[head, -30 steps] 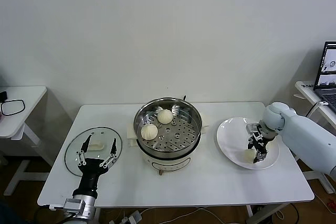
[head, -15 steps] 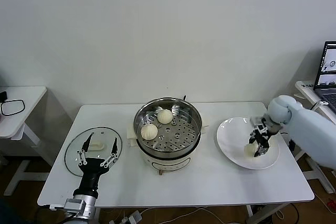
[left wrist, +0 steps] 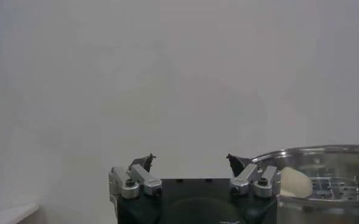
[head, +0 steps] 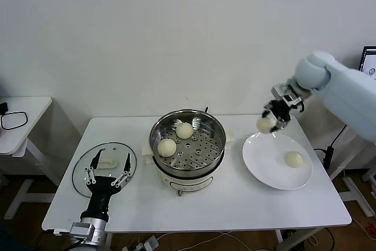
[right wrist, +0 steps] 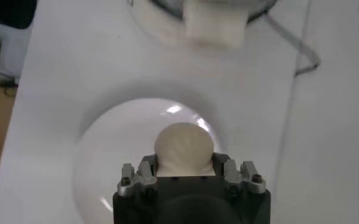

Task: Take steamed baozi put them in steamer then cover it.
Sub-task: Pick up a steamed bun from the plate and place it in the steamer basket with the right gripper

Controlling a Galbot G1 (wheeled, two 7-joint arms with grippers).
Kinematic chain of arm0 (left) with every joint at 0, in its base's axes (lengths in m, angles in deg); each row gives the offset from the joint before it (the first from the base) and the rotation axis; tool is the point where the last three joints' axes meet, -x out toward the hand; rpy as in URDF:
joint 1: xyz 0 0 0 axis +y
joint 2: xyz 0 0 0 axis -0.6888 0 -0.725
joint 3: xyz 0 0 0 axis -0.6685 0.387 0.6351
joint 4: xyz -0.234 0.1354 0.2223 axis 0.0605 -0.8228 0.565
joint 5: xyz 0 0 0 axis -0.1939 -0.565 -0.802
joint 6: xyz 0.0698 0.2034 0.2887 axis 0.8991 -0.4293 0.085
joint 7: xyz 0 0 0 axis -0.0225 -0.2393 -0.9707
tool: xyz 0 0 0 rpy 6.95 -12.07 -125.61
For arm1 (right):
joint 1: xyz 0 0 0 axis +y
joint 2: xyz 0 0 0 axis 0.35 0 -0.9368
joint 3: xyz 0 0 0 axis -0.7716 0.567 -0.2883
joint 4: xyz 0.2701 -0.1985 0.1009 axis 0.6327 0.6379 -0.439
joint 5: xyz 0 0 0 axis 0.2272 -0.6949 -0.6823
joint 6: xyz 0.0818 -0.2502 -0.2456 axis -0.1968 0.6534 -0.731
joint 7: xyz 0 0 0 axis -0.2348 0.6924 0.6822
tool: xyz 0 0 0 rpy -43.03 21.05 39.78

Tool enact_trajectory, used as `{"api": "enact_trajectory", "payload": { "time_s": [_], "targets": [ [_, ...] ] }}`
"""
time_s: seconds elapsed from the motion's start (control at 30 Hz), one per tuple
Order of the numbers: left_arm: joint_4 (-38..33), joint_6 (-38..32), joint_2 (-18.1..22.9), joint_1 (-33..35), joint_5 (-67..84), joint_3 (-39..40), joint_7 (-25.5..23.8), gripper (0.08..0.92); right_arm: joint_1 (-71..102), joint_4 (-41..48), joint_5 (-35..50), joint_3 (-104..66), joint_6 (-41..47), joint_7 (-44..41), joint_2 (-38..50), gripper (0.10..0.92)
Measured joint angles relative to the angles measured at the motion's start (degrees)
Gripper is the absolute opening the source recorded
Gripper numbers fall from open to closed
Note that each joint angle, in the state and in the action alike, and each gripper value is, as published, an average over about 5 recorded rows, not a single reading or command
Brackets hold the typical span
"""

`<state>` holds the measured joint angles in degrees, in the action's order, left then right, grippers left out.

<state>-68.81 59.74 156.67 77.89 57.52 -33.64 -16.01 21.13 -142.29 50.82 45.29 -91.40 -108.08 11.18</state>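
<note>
Head view. I count two steamed baozi (head: 175, 139) already on the perforated tray of the steamer (head: 188, 145), mid-counter. A third bun (head: 266, 124) is pinched in my right hand (head: 271, 119), raised above the steamer-side edge of the white plate (head: 264, 166). A fourth bun (head: 294, 159) lies on that plate. The cover (head: 104, 167) lies flat on the counter (head: 235, 204) to the left of the pot, not yet used. My left hand (head: 107, 171) hovers over it, fingers spread, holding nothing. I judge the task about half done: two buns and the lid remain.

Left wrist view. Spread fingers (left wrist: 136, 179); steamer rim (left wrist: 325, 152) beside them, one bun (left wrist: 294, 182) showing inside.

Right wrist view. Hand (right wrist: 188, 173) clamped on its bun (right wrist: 184, 148), plate (right wrist: 106, 158) below.
</note>
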Motion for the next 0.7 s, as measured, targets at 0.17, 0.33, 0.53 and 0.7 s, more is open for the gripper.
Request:
{"api": "enact_trajectory", "payload": {
  "time_s": [0.17, 0.33, 0.53, 0.7],
  "targets": [
    [0.3, 0.0, -0.1, -0.1, 0.2, -0.5, -0.2, 0.823, -5.9, -4.3, 0.1, 5.1, -5.9, 1.8, -4.0, 0.632],
    [0.8, -0.1, -0.2, -0.1, 0.3, -1.0, -0.3, 0.823, -9.0, -7.9, -1.5, 9.4, -11.4, 4.1, -8.4, 0.657],
    [1.5, -0.1, -0.3, -0.4, 0.7, -1.7, -0.4, 0.823, -10.2, -10.5, -4.3, 13.0, -17.2, 7.1, -12.8, 0.662],
    [2.1, -0.1, -0.5, -0.7, 1.0, -2.2, -0.5, 0.823, -9.2, -11.9, -6.9, 14.8, -21.2, 9.2, -15.6, 0.662]
  ]
}}
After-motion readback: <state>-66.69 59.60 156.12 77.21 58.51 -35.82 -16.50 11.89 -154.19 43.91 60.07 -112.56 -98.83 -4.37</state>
